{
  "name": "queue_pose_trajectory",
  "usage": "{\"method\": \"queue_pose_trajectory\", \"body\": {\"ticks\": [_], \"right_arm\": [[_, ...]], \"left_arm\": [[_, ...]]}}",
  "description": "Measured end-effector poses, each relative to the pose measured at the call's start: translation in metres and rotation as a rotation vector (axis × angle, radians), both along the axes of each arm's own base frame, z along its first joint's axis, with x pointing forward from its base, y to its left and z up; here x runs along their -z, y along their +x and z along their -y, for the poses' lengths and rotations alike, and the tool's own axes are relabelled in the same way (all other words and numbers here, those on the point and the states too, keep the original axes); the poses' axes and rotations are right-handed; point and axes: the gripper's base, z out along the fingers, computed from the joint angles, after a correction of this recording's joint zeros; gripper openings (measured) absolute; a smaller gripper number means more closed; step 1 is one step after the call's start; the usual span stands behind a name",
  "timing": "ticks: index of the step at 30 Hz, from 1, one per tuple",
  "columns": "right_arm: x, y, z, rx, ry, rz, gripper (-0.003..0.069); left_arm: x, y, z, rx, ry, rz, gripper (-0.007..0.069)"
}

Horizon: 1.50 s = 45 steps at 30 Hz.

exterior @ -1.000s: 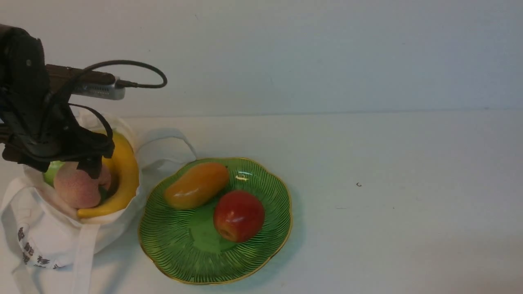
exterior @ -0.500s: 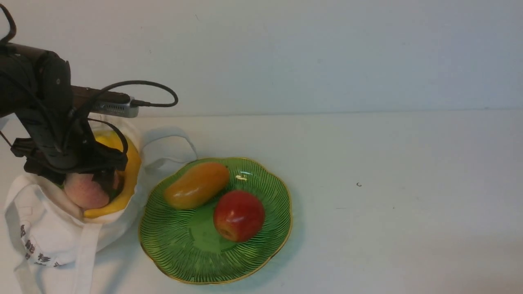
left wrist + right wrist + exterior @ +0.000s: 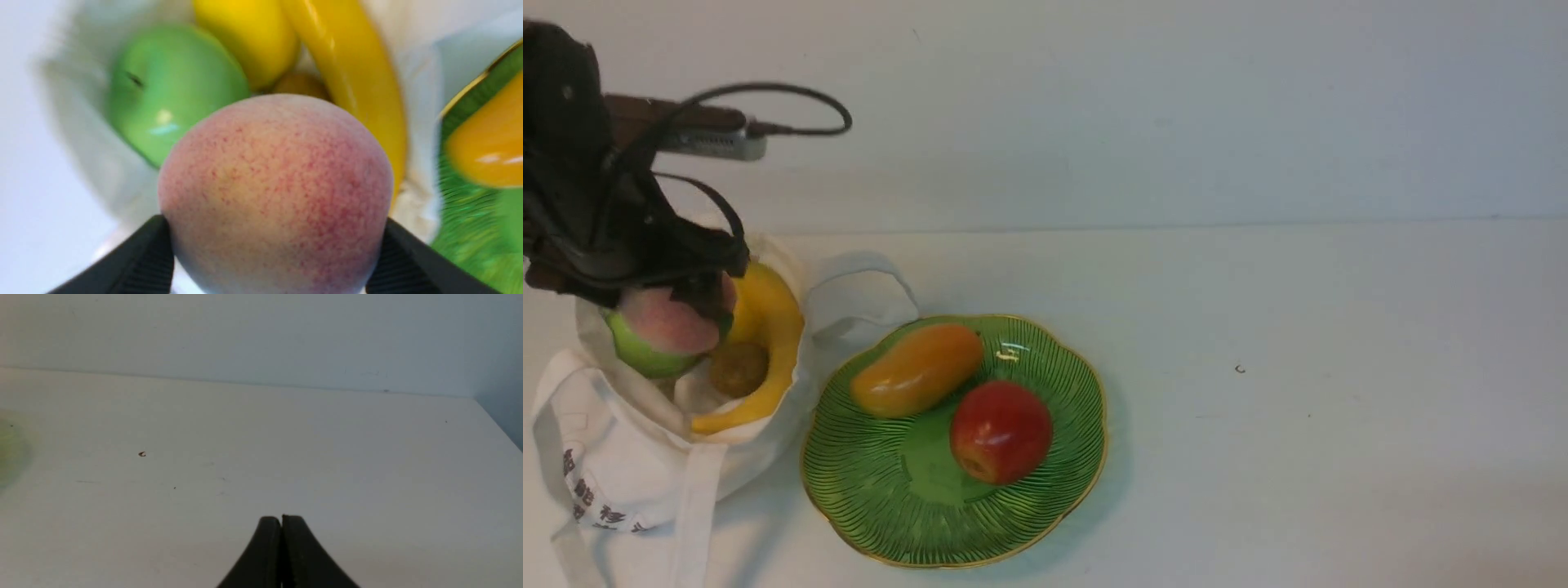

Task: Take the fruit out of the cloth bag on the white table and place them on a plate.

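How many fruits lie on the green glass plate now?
2: an oblong orange fruit on the far left part of the green ribbed glass plate, and a round red apple near its centre. None seems hidden.

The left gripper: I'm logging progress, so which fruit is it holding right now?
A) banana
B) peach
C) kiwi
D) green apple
B: the left gripper is shut on the pink-yellow peach, with one black finger pressed against each side of it.
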Motion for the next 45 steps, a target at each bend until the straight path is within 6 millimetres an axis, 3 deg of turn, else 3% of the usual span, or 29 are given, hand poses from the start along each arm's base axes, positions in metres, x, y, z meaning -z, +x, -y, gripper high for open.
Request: {"method": "queue_pose_trajectory", "body": {"ticks": [4, 5, 9, 13, 17, 25, 30, 35, 42, 45], "right_arm": [[0.0, 0.0, 0.0, 0.0, 0.0, 0.0, -0.0015], [0.0, 0.0, 0.0, 0.0, 0.0, 0.0, -0.0015], [0.0, 0.0, 0.0, 0.0, 0.0, 0.0, -0.0015], [0.0, 0.0, 0.0, -0.001, -0.004, 0.0, -0.0015], [0.0, 0.0, 0.0, 0.0, -0.002, 0.0, -0.0015], [0.0, 0.0, 0.0, 0.0, 0.0, 0.0, -0.0015], [0.0, 0.0, 0.0, 0.0, 0.0, 0.0, -0.0015], [0.0, 0.0, 0.0, 0.0, 0.0, 0.0, -0.0015], [0.0, 0.0, 0.0, 0.0, 0.0, 0.0, -0.0015], [0.0, 0.0, 0.0, 0.0, 0.0, 0.0, -0.0015]], "left_arm": [[-0.033, -0.016, 0.005, 0.003, -0.072, 0.045, 0.0538], [-0.044, -0.028, 0.013, 0.036, -0.129, 0.035, 0.0538], [-0.05, -0.047, 0.046, 0.192, -0.281, -0.031, 0.0538], [-0.019, -0.064, 0.09, 0.391, -0.32, -0.165, 0.0538], [0.026, -0.07, 0.112, 0.459, -0.285, -0.267, 0.0538], [0.082, -0.042, 0.118, 0.37, -0.193, -0.302, 0.0538], [0.108, -0.028, 0.12, 0.327, -0.163, -0.319, 0.0538], [0.119, -0.02, 0.122, 0.321, -0.16, -0.3, 0.0541], [0.119, -0.02, 0.124, 0.325, -0.174, -0.301, 0.0668], [0.117, -0.019, 0.124, 0.343, -0.17, -0.296, 0.0682]]}}
